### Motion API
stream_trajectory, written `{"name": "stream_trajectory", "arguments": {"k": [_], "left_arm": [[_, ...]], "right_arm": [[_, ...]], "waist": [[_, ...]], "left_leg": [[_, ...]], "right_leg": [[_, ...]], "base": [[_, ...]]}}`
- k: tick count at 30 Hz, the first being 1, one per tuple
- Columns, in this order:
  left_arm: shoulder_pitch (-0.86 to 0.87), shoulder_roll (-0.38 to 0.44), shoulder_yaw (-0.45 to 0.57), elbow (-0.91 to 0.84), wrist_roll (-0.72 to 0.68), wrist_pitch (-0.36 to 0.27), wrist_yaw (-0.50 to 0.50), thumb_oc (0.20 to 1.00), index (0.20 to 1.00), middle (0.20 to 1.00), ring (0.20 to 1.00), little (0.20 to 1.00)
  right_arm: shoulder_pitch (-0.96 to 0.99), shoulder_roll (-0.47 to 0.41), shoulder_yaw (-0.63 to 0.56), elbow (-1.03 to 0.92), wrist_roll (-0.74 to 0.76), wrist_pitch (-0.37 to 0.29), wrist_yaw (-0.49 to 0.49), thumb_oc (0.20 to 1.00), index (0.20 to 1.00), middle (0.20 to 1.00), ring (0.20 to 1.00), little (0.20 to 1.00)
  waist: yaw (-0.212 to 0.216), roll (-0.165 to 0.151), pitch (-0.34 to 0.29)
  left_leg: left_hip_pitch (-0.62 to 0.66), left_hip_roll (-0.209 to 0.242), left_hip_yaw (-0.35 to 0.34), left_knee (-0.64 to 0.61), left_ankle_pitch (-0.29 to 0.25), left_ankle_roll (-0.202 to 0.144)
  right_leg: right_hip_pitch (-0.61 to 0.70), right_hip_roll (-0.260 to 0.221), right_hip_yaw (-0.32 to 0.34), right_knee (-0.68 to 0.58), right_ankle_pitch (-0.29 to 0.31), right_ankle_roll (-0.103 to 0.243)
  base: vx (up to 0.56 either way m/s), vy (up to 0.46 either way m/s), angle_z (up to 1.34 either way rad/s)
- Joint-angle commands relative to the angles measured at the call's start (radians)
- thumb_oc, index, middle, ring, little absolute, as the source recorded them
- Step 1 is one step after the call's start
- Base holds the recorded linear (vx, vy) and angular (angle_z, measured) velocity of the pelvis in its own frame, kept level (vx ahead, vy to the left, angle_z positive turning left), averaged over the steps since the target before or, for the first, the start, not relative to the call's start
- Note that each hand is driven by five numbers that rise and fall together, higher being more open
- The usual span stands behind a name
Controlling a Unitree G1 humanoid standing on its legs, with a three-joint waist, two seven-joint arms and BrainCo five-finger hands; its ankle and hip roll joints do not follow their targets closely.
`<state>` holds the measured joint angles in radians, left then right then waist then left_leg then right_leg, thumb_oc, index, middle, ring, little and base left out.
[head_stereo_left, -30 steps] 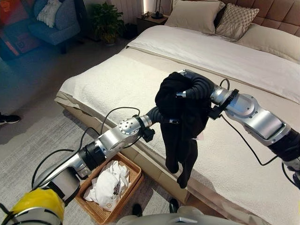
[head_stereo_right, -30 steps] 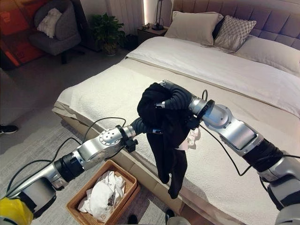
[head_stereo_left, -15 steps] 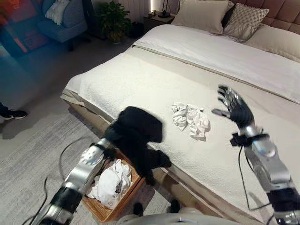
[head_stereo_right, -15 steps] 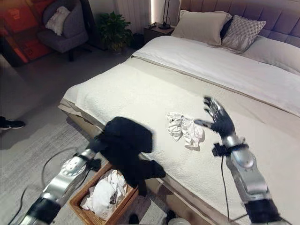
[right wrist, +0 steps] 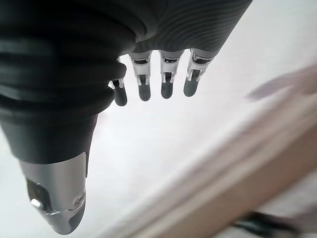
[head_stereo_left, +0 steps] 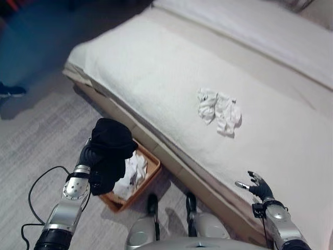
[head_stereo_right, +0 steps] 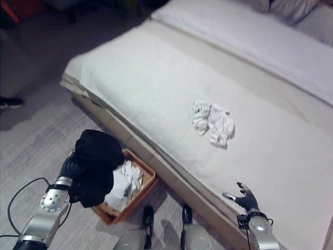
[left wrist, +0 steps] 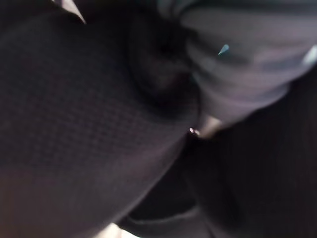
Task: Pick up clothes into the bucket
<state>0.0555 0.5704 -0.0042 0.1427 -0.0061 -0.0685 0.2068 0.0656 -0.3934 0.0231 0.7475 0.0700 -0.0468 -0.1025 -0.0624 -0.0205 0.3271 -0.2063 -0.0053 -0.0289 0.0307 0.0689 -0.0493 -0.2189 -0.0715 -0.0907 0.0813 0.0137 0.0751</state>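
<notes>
Here, my left hand (head_stereo_left: 89, 154) is carrying the black garment (head_stereo_left: 108, 153), fingers hidden | soft, light, limp: bunching holds best | over basket (head_stereo_left: 148, 177) | right hand (head_stereo_left: 257, 186) is hanging slack, holding nothing.

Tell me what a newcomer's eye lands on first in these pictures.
First the black garment, bunched over the left hand and hanging above the wicker basket of white clothes on the floor beside the bed. Next, the crumpled white garment lying alone on the bedcover. The right hand hovers open at the bed's near edge.
</notes>
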Motion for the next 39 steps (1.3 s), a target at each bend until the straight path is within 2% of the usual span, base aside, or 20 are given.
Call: {"name": "stream_trajectory", "arguments": {"k": [1, 7, 8, 11, 12, 18, 23, 24, 25, 28, 32, 36, 38, 39], "left_arm": [[-0.052, 0.032, 0.063, 0.063, 0.063, -0.064, 0.119, 0.2, 0.2, 0.2, 0.2, 0.2], [-0.172, 0.051, -0.018, 0.246, 0.053, -0.045, 0.16, 0.2, 0.2, 0.2, 0.2, 0.2], [-0.237, 0.065, -0.052, 0.335, 0.048, -0.04, 0.18, 0.2, 0.2, 0.2, 0.2, 0.2], [-0.292, 0.094, -0.081, 0.396, 0.077, -0.029, 0.208, 0.2, 0.2, 0.2, 0.2, 0.2], [-0.345, 0.127, -0.116, 0.446, 0.116, -0.011, 0.227, 0.2, 0.2, 0.2, 0.2, 0.2], [-0.494, 0.206, -0.185, 0.56, 0.153, 0.021, 0.246, 0.2, 0.2, 0.2, 0.2, 0.2], [-0.573, 0.261, -0.227, 0.584, 0.164, 0.037, 0.25, 0.2, 0.2, 0.2, 0.2, 0.2], [-0.583, 0.266, -0.233, 0.594, 0.166, 0.039, 0.251, 0.2, 0.2, 0.2, 0.2, 0.2], [-0.589, 0.278, -0.235, 0.589, 0.17, 0.044, 0.262, 0.2, 0.2, 0.2, 0.2, 0.2], [-0.602, 0.315, -0.196, 0.566, 0.146, 0.038, 0.312, 0.2, 0.2, 0.2, 0.2, 0.2], [-0.579, 0.336, -0.142, 0.533, 0.111, 0.018, 0.361, 0.2, 0.2, 0.2, 0.2, 0.2], [-0.561, 0.332, -0.079, 0.486, 0.028, -0.026, 0.422, 0.2, 0.2, 0.2, 0.2, 0.2], [-0.498, 0.322, 0.009, 0.401, -0.054, -0.077, 0.461, 0.2, 0.2, 0.2, 0.2, 0.2], [-0.492, 0.321, 0.014, 0.397, -0.054, -0.076, 0.461, 0.2, 0.2, 0.2, 0.2, 0.2]], "right_arm": [[-0.003, -0.008, 0.045, 0.024, -0.02, -0.028, -0.067, 1.0, 1.0, 1.0, 1.0, 1.0], [-0.042, -0.016, 0.064, 0.135, -0.015, -0.028, -0.103, 1.0, 1.0, 1.0, 1.0, 1.0], [-0.053, -0.024, 0.073, 0.121, -0.003, -0.038, -0.117, 1.0, 1.0, 1.0, 1.0, 1.0], [-0.059, -0.023, 0.082, 0.083, 0.013, -0.052, -0.128, 1.0, 1.0, 1.0, 1.0, 1.0], [-0.069, -0.024, 0.09, 0.042, 0.035, -0.072, -0.147, 1.0, 1.0, 1.0, 1.0, 1.0], [-0.096, -0.029, 0.127, -0.074, 0.095, -0.109, -0.15, 1.0, 1.0, 1.0, 1.0, 1.0], [-0.131, -0.049, 0.157, -0.119, 0.115, -0.12, -0.163, 1.0, 1.0, 1.0, 1.0, 1.0], [-0.136, -0.052, 0.163, -0.117, 0.114, -0.12, -0.166, 1.0, 1.0, 1.0, 1.0, 1.0], [-0.143, -0.054, 0.168, -0.114, 0.116, -0.122, -0.172, 1.0, 1.0, 1.0, 1.0, 1.0], [-0.15, -0.051, 0.185, -0.11, 0.105, -0.123, -0.184, 1.0, 1.0, 1.0, 1.0, 1.0], [-0.142, -0.04, 0.197, -0.101, 0.104, -0.128, -0.192, 1.0, 1.0, 1.0, 1.0, 1.0], [-0.145, -0.024, 0.215, -0.077, 0.107, -0.135, -0.2, 1.0, 1.0, 1.0, 1.0, 1.0], [-0.144, -0.019, 0.212, -0.058, 0.109, -0.139, -0.204, 1.0, 1.0, 1.0, 1.0, 1.0], [-0.144, -0.02, 0.214, -0.058, 0.11, -0.139, -0.204, 1.0, 1.0, 1.0, 1.0, 1.0]], "waist": [[-0.015, -0.042, -0.028], [-0.03, -0.064, 0.036], [-0.035, -0.076, 0.071], [-0.041, -0.089, 0.097], [-0.049, -0.103, 0.122], [-0.067, -0.131, 0.173], [-0.074, -0.117, 0.193], [-0.071, -0.111, 0.193], [-0.071, -0.106, 0.193], [-0.068, -0.097, 0.193], [-0.062, -0.099, 0.193], [-0.055, -0.1, 0.193], [-0.041, -0.094, 0.193], [-0.043, -0.094, 0.193]], "left_leg": [[-0.082, -0.017, 0.011, 0.145, -0.076, 0.023], [-0.167, -0.017, 0.013, 0.188, -0.067, 0.026], [-0.212, -0.016, 0.014, 0.23, -0.076, 0.029], [-0.253, -0.013, 0.015, 0.254, -0.078, 0.031], [-0.29, -0.007, 0.015, 0.276, -0.077, 0.032], [-0.401, 0.0, 0.012, 0.345, -0.082, 0.027], [-0.521, -0.005, 0.01, 0.445, -0.111, 0.032], [-0.519, -0.001, 0.004, 0.46, -0.149, 0.028], [-0.544, -0.003, 0.003, 0.473, -0.153, 0.029], [-0.606, -0.004, -0.002, 0.492, -0.154, 0.029], [-0.608, -0.005, -0.003, 0.483, -0.153, 0.027], [-0.595, -0.006, -0.005, 0.457, -0.147, 0.025], [-0.579, -0.007, -0.005, 0.434, -0.144, 0.023], [-0.578, -0.007, -0.005, 0.433, -0.144, 0.023]], "right_leg": [[-0.036, -0.059, 0.0, 0.05, 0.03, 0.05], [-0.123, -0.061, 0.008, 0.087, 0.036, 0.048], [-0.165, -0.061, 0.015, 0.118, 0.03, 0.046], [-0.2, -0.058, 0.017, 0.138, 0.03, 0.045], [-0.235, -0.055, 0.017, 0.146, 0.035, 0.044], [-0.333, -0.049, 0.023, 0.17, 0.053, 0.046], [-0.443, -0.051, 0.033, 0.245, 0.036, 0.038], [-0.445, -0.043, 0.039, 0.266, 0.004, 0.042], [-0.469, -0.044, 0.04, 0.279, 0.001, 0.04], [-0.529, -0.046, 0.036, 0.3, -0.003, 0.039], [-0.531, -0.047, 0.03, 0.29, -0.002, 0.042], [-0.523, -0.048, 0.028, 0.266, 0.003, 0.044], [-0.512, -0.047, 0.028, 0.248, 0.005, 0.045], [-0.511, -0.047, 0.028, 0.247, 0.005, 0.045]], "base": [[-0.08, 0.041, -0.05], [-0.08, 0.031, -0.06], [-0.08, 0.027, -0.01], [-0.1, 0.014, 0.0], [-0.06, 0.001, 0.03], [-0.08, 0.001, -0.03], [-0.02, 0.031, -0.02], [0.07, 0.041, -0.02], [0.06, 0.026, -0.03], [0.0, 0.001, 0.02], [0.0, 0.0, 0.0], [0.02, -0.025, 0.03], [0.03, -0.022, 0.01], [0.0, 0.0, 0.0]]}}
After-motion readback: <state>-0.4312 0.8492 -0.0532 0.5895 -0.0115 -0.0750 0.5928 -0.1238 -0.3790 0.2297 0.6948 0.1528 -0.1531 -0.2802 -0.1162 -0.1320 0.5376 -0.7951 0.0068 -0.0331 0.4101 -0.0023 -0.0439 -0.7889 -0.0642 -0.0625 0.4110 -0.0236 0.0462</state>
